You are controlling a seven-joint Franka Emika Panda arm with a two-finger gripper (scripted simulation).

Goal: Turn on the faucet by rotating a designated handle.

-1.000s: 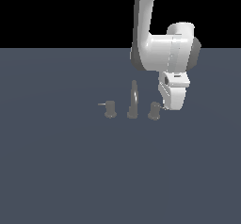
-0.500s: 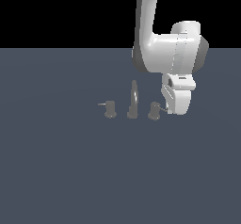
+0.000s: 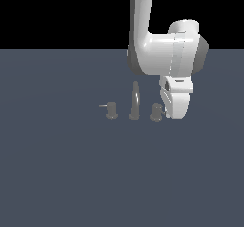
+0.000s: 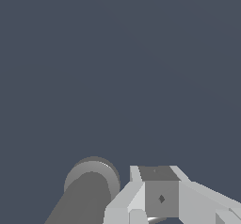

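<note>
The faucet point(image 3: 135, 100) stands on the grey floor: a tall thin arched spout between two stubby grey knobs. The left knob point(image 3: 111, 110) has its pin pointing to the exterior view's left. The handle point(image 3: 155, 111) is the right knob; its pin is hidden behind my gripper point(image 3: 174, 110). The gripper hangs low, right beside the handle on the exterior view's right, touching or nearly touching it. In the wrist view the handle point(image 4: 92, 183) shows as a grey cylinder next to one white finger point(image 4: 160, 196). The frames do not show how the jaws stand.
A flat dark grey floor point(image 3: 71, 173) stretches all around the faucet. The white arm point(image 3: 162, 54) rises above and behind the handle.
The gripper has come down and now hangs lower, close against the right side of the handle. The faucet has not visibly moved.
</note>
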